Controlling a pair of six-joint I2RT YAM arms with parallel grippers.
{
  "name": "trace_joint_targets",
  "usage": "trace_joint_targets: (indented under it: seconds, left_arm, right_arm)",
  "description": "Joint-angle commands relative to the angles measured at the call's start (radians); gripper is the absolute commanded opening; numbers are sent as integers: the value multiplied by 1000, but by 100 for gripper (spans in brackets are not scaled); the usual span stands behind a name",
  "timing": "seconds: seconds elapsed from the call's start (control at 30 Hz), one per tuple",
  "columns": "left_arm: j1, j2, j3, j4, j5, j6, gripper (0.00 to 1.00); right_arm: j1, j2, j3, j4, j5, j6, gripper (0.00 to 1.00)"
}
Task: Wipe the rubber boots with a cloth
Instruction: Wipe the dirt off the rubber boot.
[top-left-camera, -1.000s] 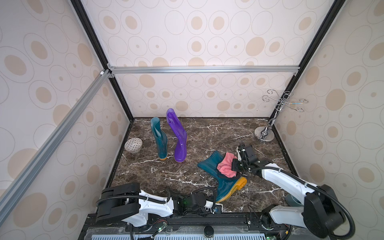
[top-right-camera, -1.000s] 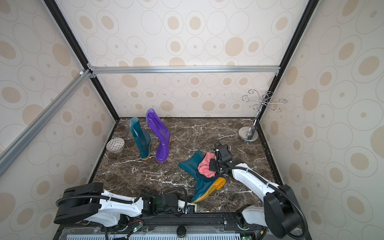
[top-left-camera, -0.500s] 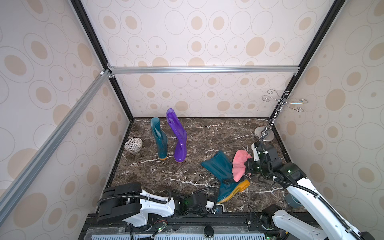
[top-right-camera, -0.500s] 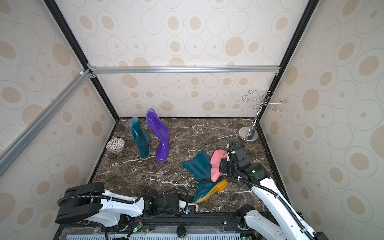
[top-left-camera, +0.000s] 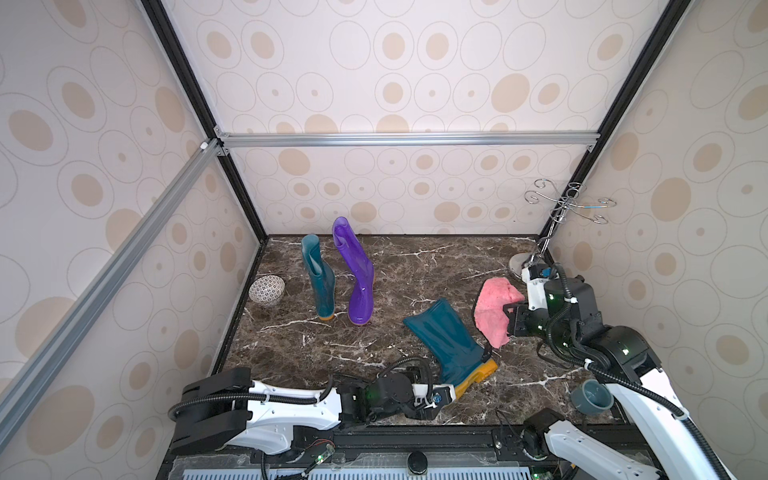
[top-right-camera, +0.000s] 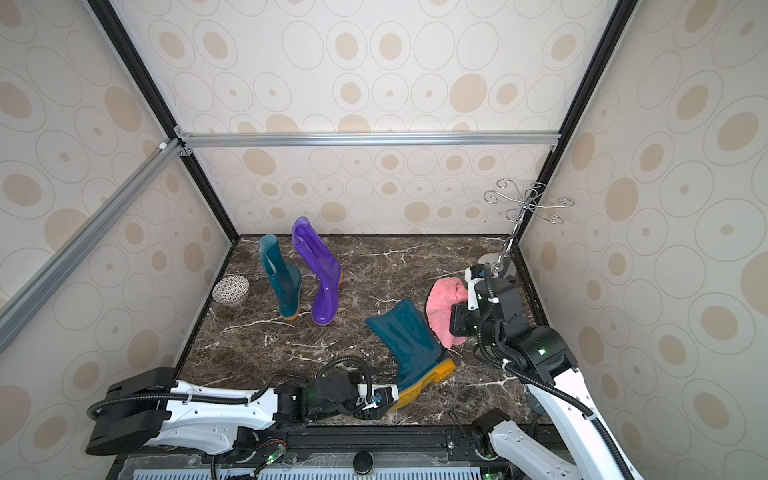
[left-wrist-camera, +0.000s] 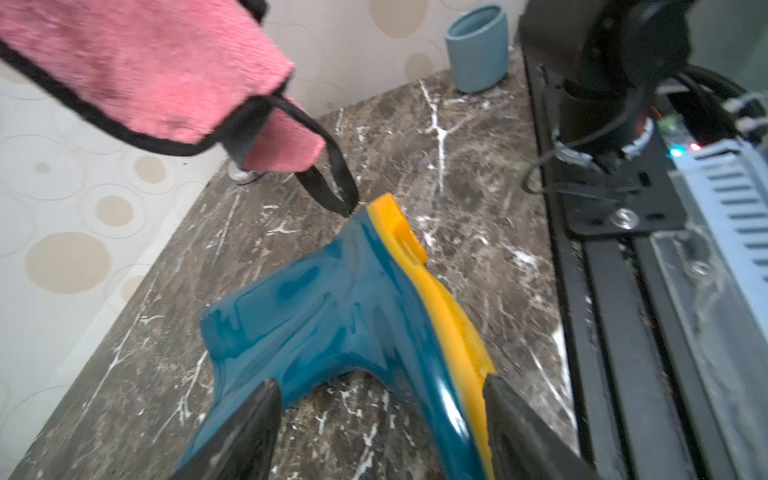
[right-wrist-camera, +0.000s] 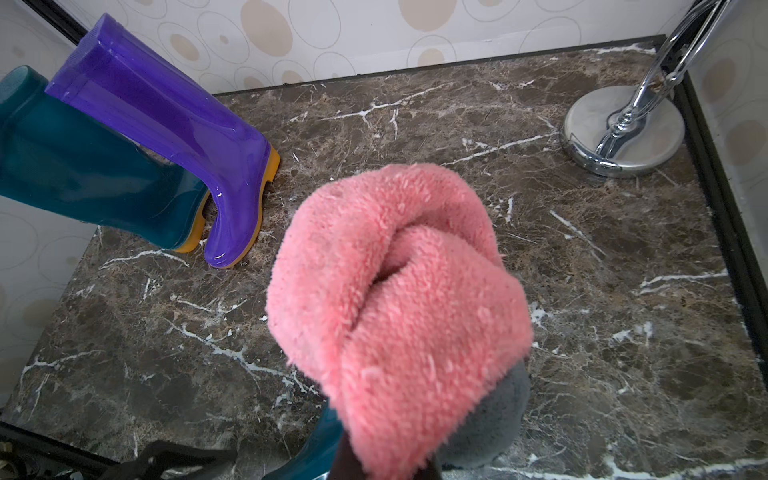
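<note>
Marble floor (top-left-camera: 395, 270): left gripper (left-wrist-camera: 380, 386) spread around the toe of the lying teal boot (top-left-camera: 449, 345) at five o'clock; right gripper (top-left-camera: 509, 320) pinches pink towel (top-left-camera: 494, 307) at three.

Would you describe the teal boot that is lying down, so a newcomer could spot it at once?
Look along the marble floor's front edge, nearest the camera. Right at the left gripper is the lying teal boot, beside the pink cloth. Unlike the upright teal boot and purple boot farther back, it lies on its side.
</note>
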Motion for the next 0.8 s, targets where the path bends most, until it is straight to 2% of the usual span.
trace_joint_targets:
  seconds: [0.0, 0.1, 0.17, 0.23, 0.3, 0.33, 0.47, 0.53, 0.77]
  left_arm:
    - [92, 4, 57, -20, 21, -121, 77]
    - [192, 19, 119, -50, 86, -301, 78]
    - [261, 34, 156, -55, 176, -479, 78]
    - [290, 38, 161, -29, 203, -629, 80]
    - [298, 35, 133, 33, 218, -780, 92]
    - [300, 36, 113, 57, 210, -865, 95]
    - [313, 38, 27, 152, 192, -1127, 92]
    - [317, 53, 19, 125, 174, -1219, 96]
    - [335, 160, 21, 169, 191, -1461, 94]
  right_arm:
    - [2, -18, 36, -30, 20, -24, 0]
    - [3, -25, 55, -44, 24, -27, 0]
    - [3, -31, 67, -54, 24, -29, 0]
    - [4, -37, 76, -64, 30, -32, 0]
    - [4, -46, 79, -71, 34, -32, 0]
    - [3, -52, 80, -72, 36, -32, 0]
    - [4, -64, 81, -80, 39, -32, 0]
    - [3, -67, 85, -84, 36, -32, 0]
    - [4, -66, 102, -80, 19, -23, 0]
